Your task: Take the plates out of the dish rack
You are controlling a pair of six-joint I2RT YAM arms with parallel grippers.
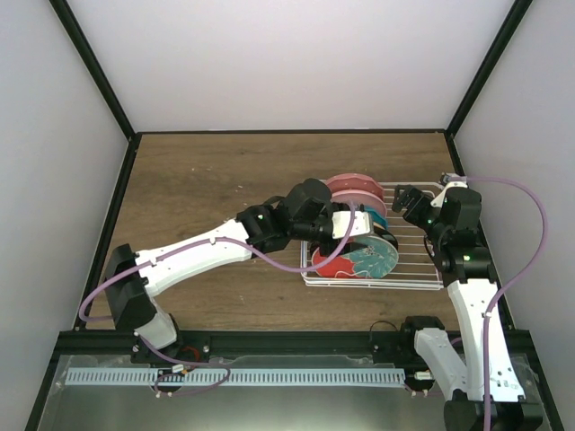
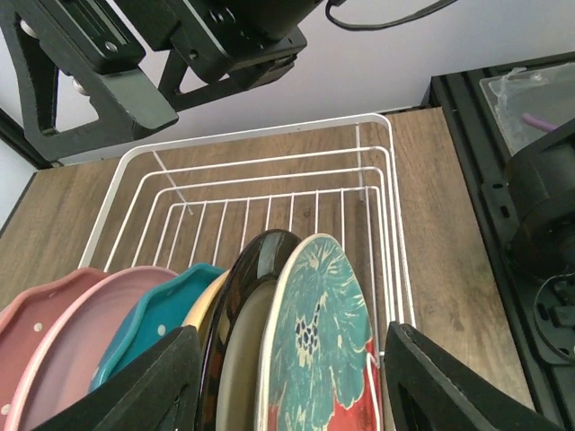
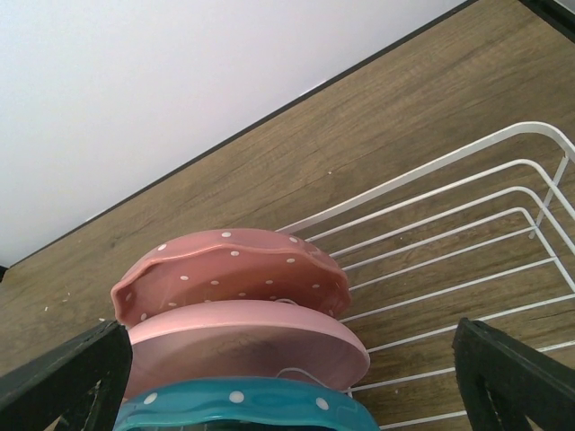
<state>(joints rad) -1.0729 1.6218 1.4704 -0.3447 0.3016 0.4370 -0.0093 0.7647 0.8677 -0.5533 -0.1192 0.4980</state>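
Observation:
The white wire dish rack sits right of centre and holds six plates on edge. The red and teal plate is nearest the front, then the dark-rimmed plate, a cream plate, the teal dotted plate and two pink plates. My left gripper is open, one finger on each side of the red and dark-rimmed plates. My right gripper is open to the right of the dotted pink plate, the plain pink plate and the teal plate. From above, the left gripper covers the plates' tops and the right gripper hangs over the rack's far right.
The right half of the rack shows only bare wires. The right arm's black wrist hangs close above the rack's far end. White walls and black frame posts enclose the wooden table. A black rail runs along the near edge.

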